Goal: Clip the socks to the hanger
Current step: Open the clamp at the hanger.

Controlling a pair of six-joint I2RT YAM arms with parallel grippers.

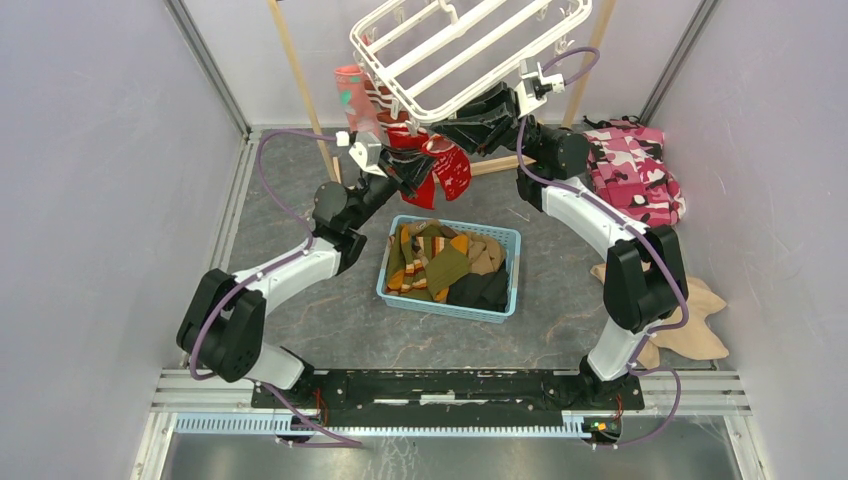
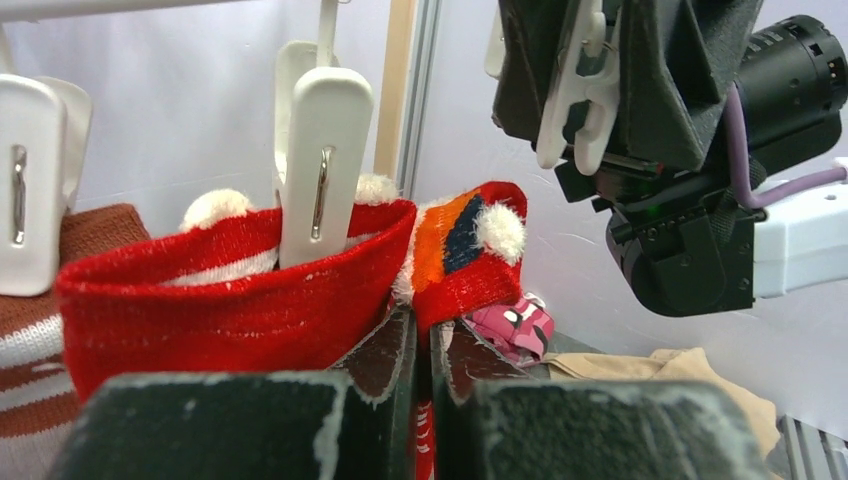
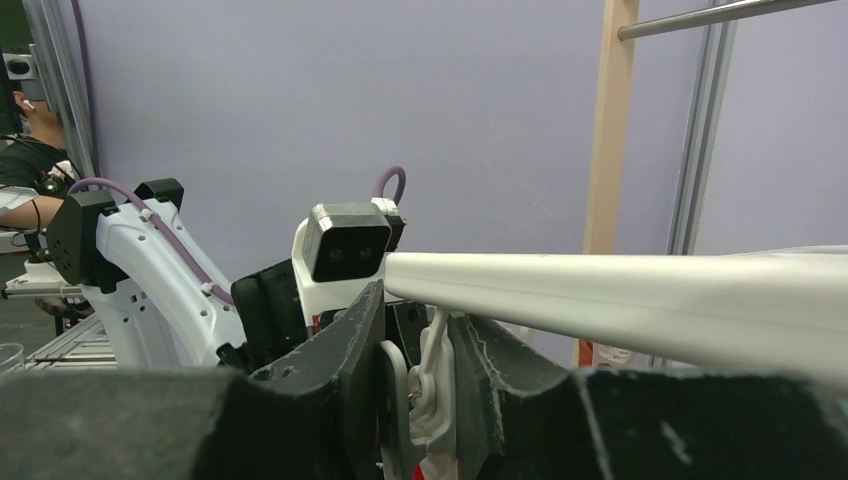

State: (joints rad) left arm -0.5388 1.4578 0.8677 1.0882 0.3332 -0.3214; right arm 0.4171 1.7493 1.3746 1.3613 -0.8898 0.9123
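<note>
Red sock [image 2: 470,270] held just under clip [image 3: 430,385].
Our left gripper [image 2: 420,370] pinches the red sock, cuff upright above its fingers [image 2: 385,360]; our right gripper [image 3: 415,310] grips that hanger [image 3: 650,300] clip, up-right of it.

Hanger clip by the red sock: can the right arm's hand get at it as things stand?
Likely yes: the right hand is closed around a white clip under the hanger, nothing between; the left hand holds the red sock up alongside.

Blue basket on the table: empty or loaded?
Loaded. The blue basket holds a heap of brown, olive, striped and black socks covering most of its floor.
</note>
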